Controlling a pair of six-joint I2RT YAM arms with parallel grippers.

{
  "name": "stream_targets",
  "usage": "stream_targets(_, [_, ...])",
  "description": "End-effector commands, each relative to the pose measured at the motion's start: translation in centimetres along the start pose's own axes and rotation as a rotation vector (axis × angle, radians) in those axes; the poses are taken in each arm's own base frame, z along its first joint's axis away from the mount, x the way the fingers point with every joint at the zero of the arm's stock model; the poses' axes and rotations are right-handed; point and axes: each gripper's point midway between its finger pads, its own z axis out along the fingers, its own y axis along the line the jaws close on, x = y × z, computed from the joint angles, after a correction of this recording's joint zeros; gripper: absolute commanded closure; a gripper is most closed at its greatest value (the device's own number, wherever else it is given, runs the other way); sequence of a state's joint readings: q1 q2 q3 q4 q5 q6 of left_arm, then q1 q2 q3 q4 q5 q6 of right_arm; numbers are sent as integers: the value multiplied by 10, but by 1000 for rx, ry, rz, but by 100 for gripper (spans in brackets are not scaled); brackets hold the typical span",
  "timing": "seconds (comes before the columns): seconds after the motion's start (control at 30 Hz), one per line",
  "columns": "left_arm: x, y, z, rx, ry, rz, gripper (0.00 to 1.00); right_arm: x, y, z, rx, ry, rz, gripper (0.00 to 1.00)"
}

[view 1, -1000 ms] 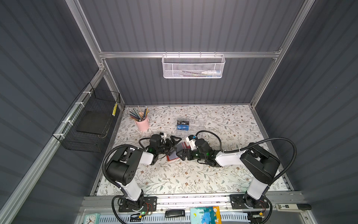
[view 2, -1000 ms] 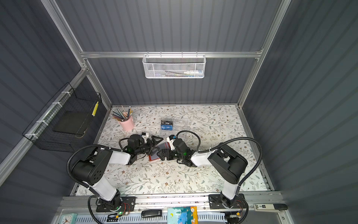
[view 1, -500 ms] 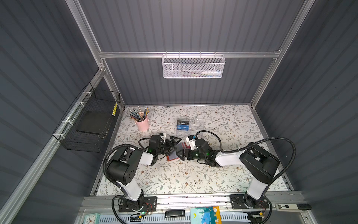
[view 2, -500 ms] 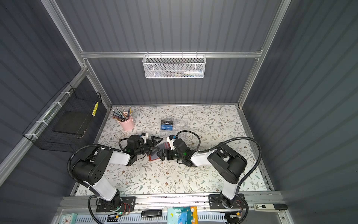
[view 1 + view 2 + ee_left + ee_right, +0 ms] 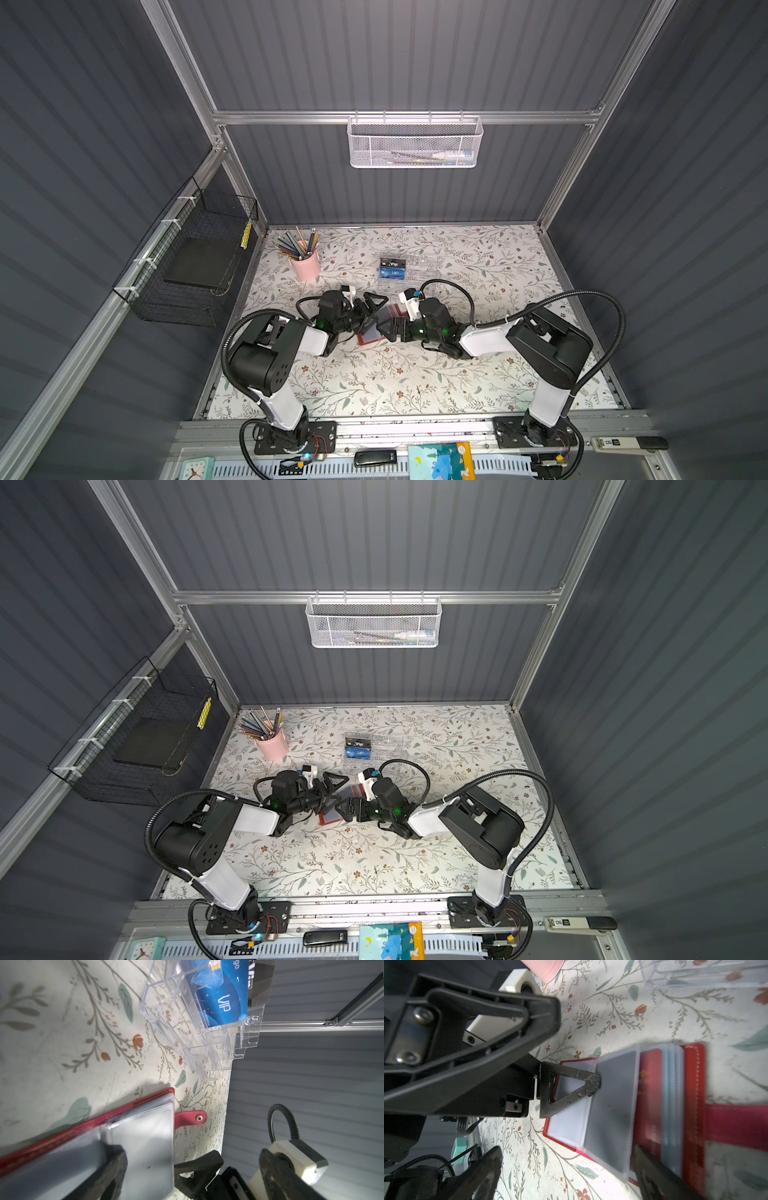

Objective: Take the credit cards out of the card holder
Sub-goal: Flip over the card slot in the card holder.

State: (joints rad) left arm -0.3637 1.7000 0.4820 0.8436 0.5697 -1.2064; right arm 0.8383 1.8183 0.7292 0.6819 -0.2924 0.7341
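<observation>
Little moved, I see: left gripper (image 5: 371,314) and right gripper (image 5: 395,320) stay wide over the mid-frame card holder (image 5: 612,1105); extraction's stalled.

Both arms are twins: the left arm (image 5: 274,353) and right arm (image 5: 540,349) mix chunky black joint housings with white shells. A black ribbed hose (image 5: 582,293) loops off each, and green lights (image 5: 322,322) glow near the wrists. On the left gripper (image 5: 576,1047) the fingers (image 5: 592,1082) are black open triangles, maybe carbon weave, with silver screws (image 5: 423,1014) behind. The near-edge base plates (image 5: 324,432) are black with red wiring.
</observation>
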Motion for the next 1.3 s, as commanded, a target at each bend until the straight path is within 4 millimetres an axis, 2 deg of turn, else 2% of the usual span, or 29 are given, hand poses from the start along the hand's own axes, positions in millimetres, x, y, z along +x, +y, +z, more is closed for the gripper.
stream_targets(0.0, [17,49,-6,-150,33,-102,0,17,-18,1,42,47,39,1])
stream_targets(0.43, [15,44,-7,-142,29,-99,0,3,3,6,-19,30,38,1])
stream_targets(0.5, [14,43,-7,-143,27,-97,0,7,11,7,-54,58,37,1])
stream_targets(0.8, [10,35,-10,-129,21,-92,0,5,22,11,-80,60,27,1])
stream_targets(1.13, [-11,16,-32,-134,-23,-61,0,5,29,15,-93,70,16,1])
stream_targets(1.27, [-16,13,-42,-143,-37,-56,0,4,36,18,-105,75,4,1])
